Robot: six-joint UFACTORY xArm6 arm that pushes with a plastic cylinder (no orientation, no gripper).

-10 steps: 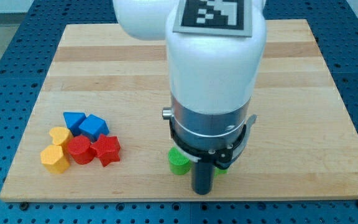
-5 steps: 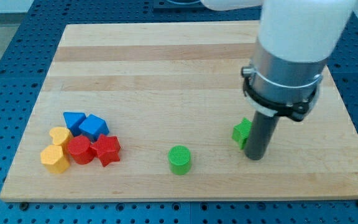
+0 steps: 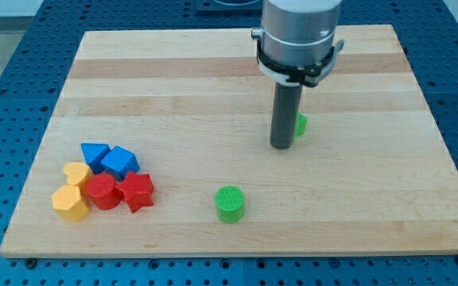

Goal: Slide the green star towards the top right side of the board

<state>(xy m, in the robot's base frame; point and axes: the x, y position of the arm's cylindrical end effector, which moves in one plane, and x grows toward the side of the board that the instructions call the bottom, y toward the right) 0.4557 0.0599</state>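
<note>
Though mostly hidden behind my tip [image 3: 281, 146], green star [image 3: 300, 123] just right, touching; no jaws visible.

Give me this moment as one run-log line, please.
my tip left of, against green star | star mid-board | green cylinder apart

green star [image 3: 300, 123] | ribbed green cylinder [image 3: 230, 203] | dark tip [image 3: 281, 146] | pale wood board [image 3: 133, 95]

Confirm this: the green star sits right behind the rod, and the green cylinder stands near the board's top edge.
Not quite. In the camera view the green cylinder stands near the board's bottom edge, not the top. The green star does sit right behind the rod, by my tip.
</note>
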